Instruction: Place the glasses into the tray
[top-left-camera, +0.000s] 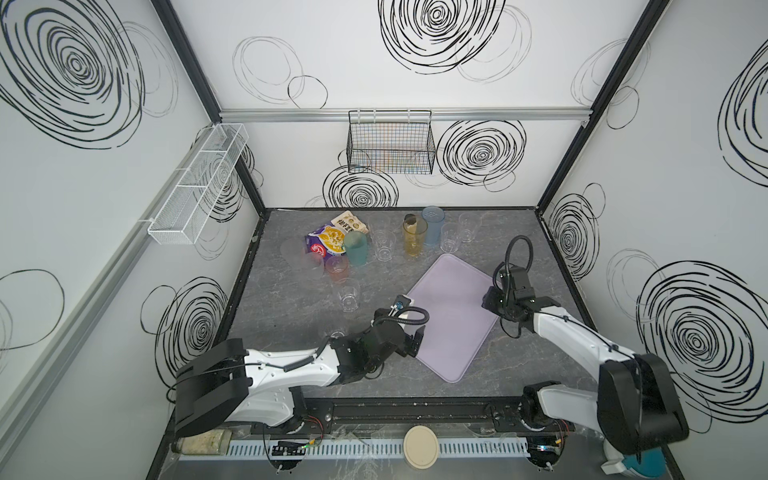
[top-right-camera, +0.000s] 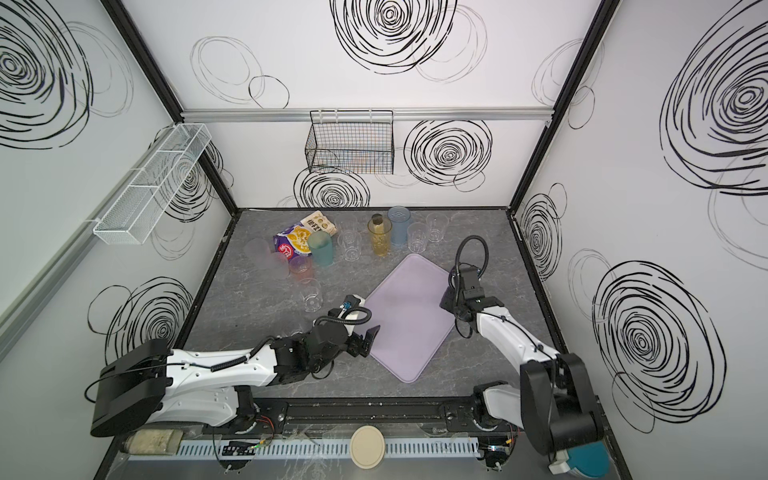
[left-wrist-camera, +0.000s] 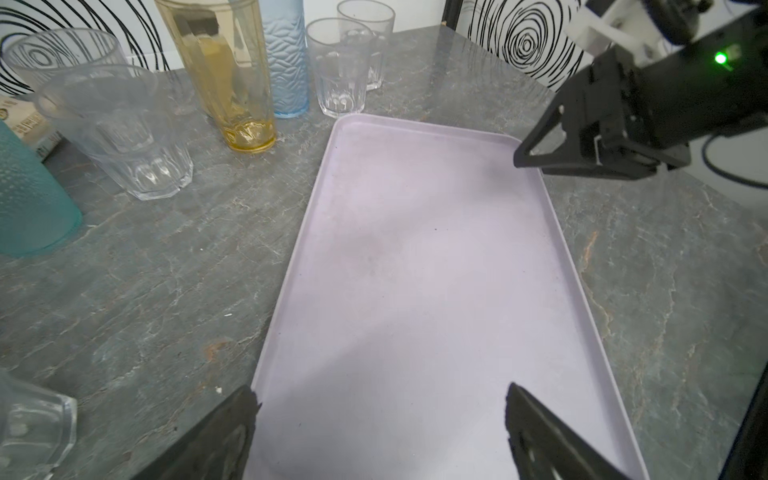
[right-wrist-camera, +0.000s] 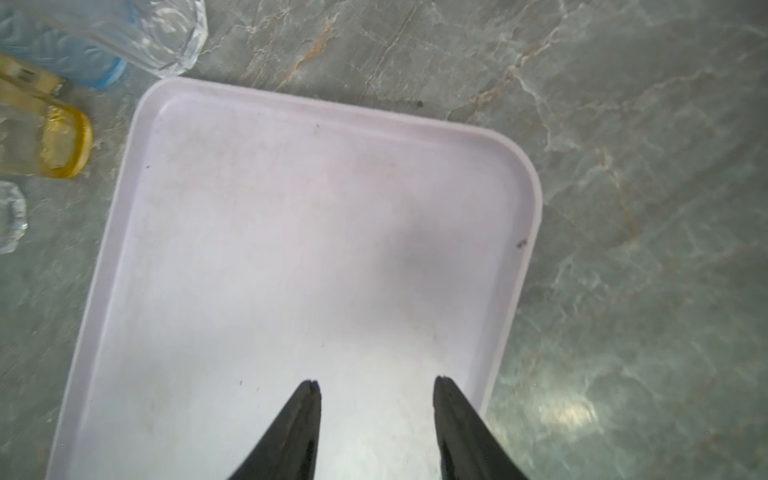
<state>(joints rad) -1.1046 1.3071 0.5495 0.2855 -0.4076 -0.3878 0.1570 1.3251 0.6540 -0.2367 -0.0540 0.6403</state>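
Left wrist: pale lavender low-rimmed tray (left-wrist-camera: 415, 270)

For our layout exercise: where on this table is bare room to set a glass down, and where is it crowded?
The tray is entirely bare; so is the tabletop between it and the right wall. Crowded: the far side, snack bags through teal glass to amber glass.

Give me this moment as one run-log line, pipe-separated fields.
tray: empty | glasses: none in tray, none held | left gripper: open, at tray edge | right gripper: open, empty, above tray
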